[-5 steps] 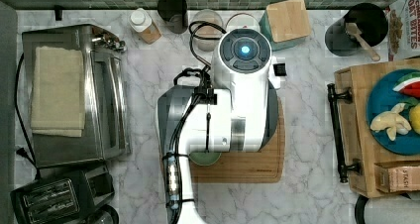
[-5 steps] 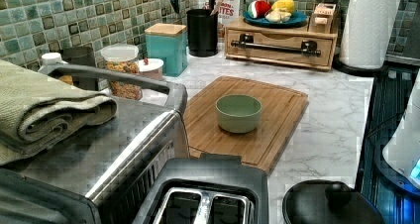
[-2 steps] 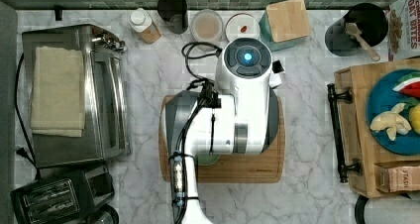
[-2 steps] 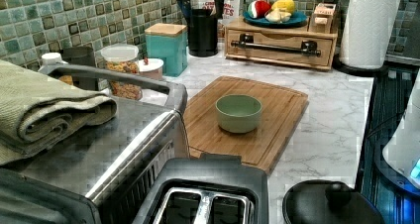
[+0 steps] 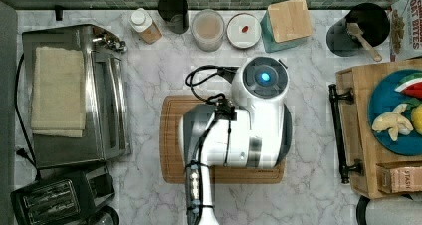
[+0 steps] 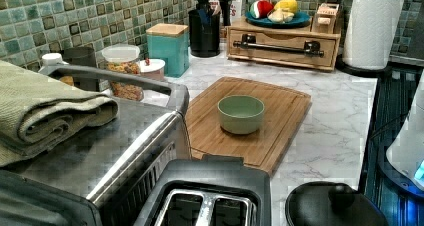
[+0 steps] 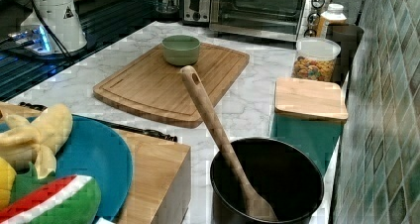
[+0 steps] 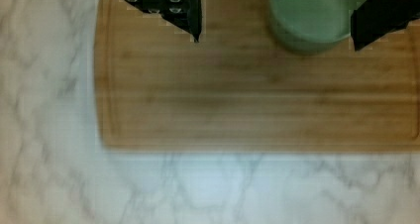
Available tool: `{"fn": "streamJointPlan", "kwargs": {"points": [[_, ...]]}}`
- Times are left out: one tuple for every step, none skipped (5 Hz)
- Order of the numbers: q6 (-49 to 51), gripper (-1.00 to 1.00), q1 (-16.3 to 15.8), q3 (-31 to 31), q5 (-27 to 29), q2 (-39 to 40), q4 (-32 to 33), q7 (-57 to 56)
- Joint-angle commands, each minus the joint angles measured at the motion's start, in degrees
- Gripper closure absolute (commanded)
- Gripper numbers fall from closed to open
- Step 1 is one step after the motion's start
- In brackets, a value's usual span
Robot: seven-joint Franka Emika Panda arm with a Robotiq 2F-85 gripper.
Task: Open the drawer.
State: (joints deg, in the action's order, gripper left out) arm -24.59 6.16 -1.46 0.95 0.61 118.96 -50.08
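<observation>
Overhead, arm (image 5: 249,120) above cutting board (image 8: 247,100) | tool (image 8: 275,16) fingers apart | drawer (image 6: 282,46) closed

Top view looks straight down; side views share the cutting board (image 6: 250,121).

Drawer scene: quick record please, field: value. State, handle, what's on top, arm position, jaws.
drawer: shut, front flush in the left view
handle: black bar across the drawer front, nothing touching it
on top: blue plate with toy fruit, small box
arm: over the cutting board in the top view, apart from the drawer
gripper: above the board near the green bowl, jaws open, holding nothing
task status: not begun, handle not yet reached
</observation>
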Motion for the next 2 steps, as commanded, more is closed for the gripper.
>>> {"fn": "streamJointPlan", "kwargs": {"points": [[-4.50,-1.00,7.30,6.64,-5.31,-0.35,2.65,-14.55],[-9.32,-1.00,8.31,8.14,-6.72,0.26,4.40,-19.52]]}}
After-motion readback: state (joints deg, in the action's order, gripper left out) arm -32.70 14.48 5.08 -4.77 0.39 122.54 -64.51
